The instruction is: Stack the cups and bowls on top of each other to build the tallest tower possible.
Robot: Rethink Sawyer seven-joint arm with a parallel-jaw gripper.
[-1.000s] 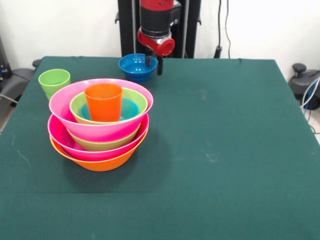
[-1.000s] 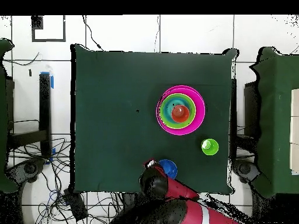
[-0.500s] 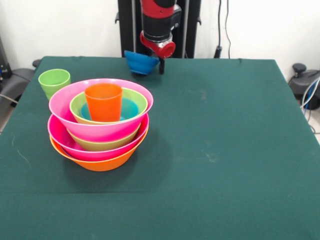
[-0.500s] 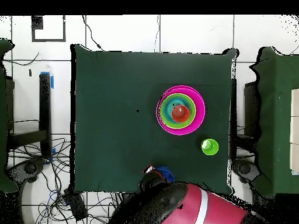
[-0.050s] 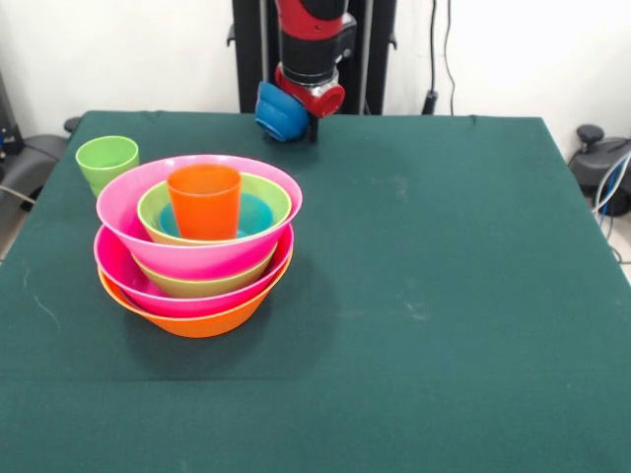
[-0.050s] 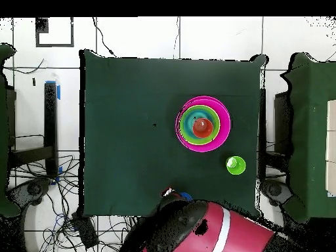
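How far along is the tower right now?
Built: the tower, orange bowl lowest, pink and green bowls nested above, with the orange-red cup upright in its middle. In hand: the gripper holds the small dark blue bowl tilted, off the table. Left: that bowl and the light green cup.

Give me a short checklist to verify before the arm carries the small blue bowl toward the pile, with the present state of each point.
1. Bowl held: the end effector has the small blue bowl lifted off the table: ok.
2. Bowl level: it hangs tilted on its side: not ok.
3. Grip security: contact points are hidden: cannot tell.
4. Landing spot: the orange-red cup stands upright at the middle of the tower: ok.
5. Tower straightness: bowls look nested and centred: ok.
6. Path: the light green cup stands apart beside the tower: ok.
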